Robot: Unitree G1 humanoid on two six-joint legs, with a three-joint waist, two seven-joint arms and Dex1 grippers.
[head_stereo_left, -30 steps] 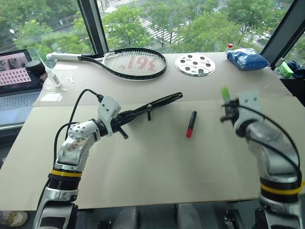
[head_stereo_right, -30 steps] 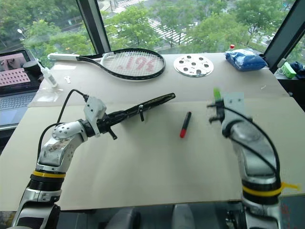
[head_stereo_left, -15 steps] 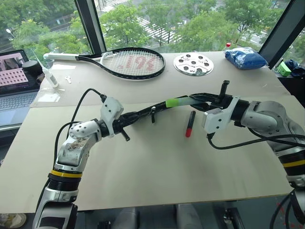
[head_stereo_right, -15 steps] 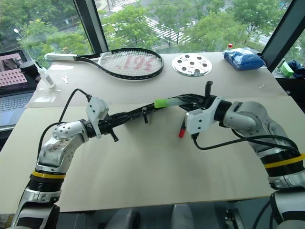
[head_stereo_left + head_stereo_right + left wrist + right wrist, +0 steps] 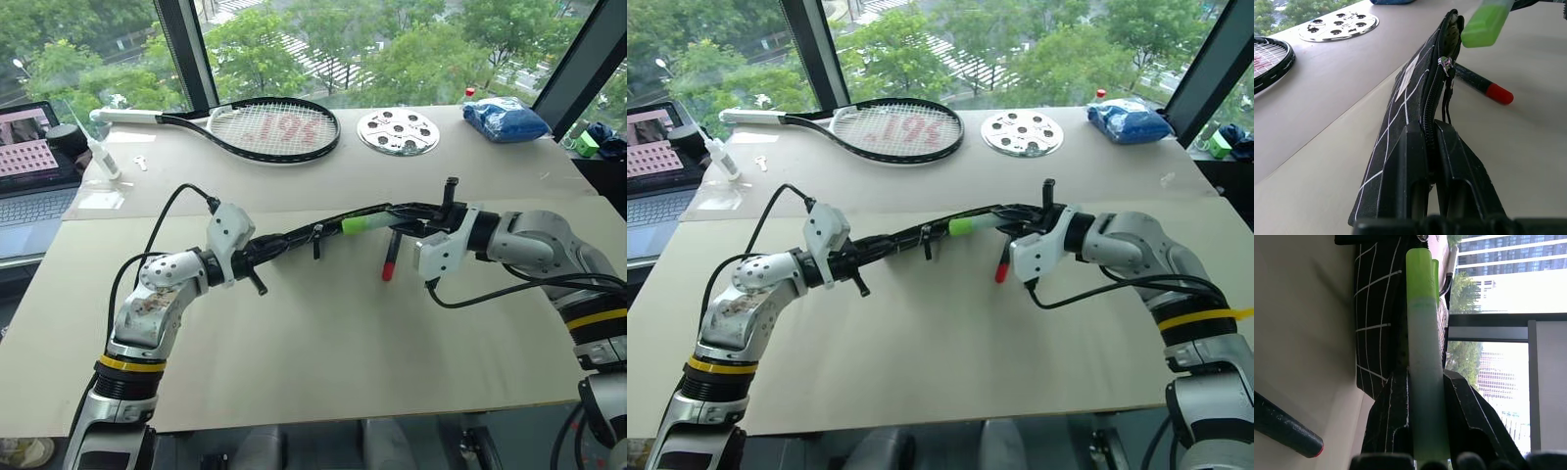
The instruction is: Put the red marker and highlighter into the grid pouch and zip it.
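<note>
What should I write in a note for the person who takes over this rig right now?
Left pincer: shut on the flat black fabric pouch with white grid lines, held edge-up above the table.
Right pincer: shut on the stubby pale highlighter with green cap, cap at the pouch's open end.
Slim black marker with red cap: lying on the table.
Done: nothing inside.
Left: insert both, then zip.

The black grid pouch (image 5: pixel 323 227) is held edge-up, the green-capped highlighter (image 5: pixel 367 222) at its mouth, the red-capped marker (image 5: pixel 391 255) flat beneath.

Both arms reach inward, left gripper (image 5: pixel 1432 147) jaws clamped tight, right gripper (image 5: pixel 1422 396) jaws gripping.
</note>
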